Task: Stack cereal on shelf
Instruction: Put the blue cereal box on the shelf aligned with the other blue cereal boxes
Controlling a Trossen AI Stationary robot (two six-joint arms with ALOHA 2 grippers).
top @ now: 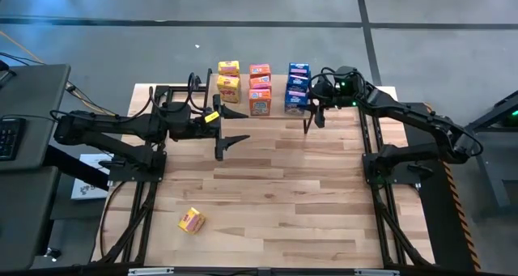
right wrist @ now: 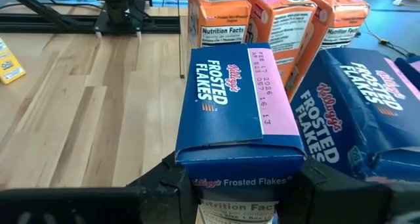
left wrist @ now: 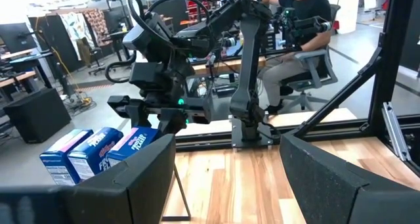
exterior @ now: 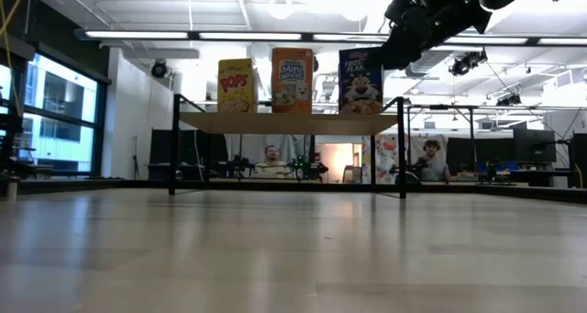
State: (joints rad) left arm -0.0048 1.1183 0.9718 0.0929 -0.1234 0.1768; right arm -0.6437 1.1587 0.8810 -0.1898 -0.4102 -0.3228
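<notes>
**Right tool clamped on a blue box at the shelf**

While the left arm waits over the left half of the butcher-block wooden table (top: pixel 275 195), its left tool (top: pixel 235 126) stands released, the two dark fingers spread apart with nothing between them. At the far edge, the right tool (top: pixel 310 106) is clenched around a blue rectangular cardboard Frosted Flakes box (right wrist: pixel 236 112), gripping it near its upper end; the right wrist view shows the box filling the gap between the fingers.

That held box sits at the blue end of the small raised shelf (exterior: pixel 284 122), a light wood top on thin black metal legs standing at the back of the table. Seen from above, the shelf carries two yellow cardboard cereal boxes (top: pixel 228 78) on the left, three orange cardboard cereal boxes (top: pixel 260 90) in the middle and the other blue cardboard boxes (top: pixel 298 78) on the right, all in neat columns just beside one another. In the low view one yellow, one orange and one blue front stand upright in a row.

A third yellow cardboard cereal box (top: pixel 191 220) lies tilted on the table near its front left, well apart from the shelf and from both tools.

Beyond the table, seated people (exterior: pixel 431 157) show in the room.
</notes>
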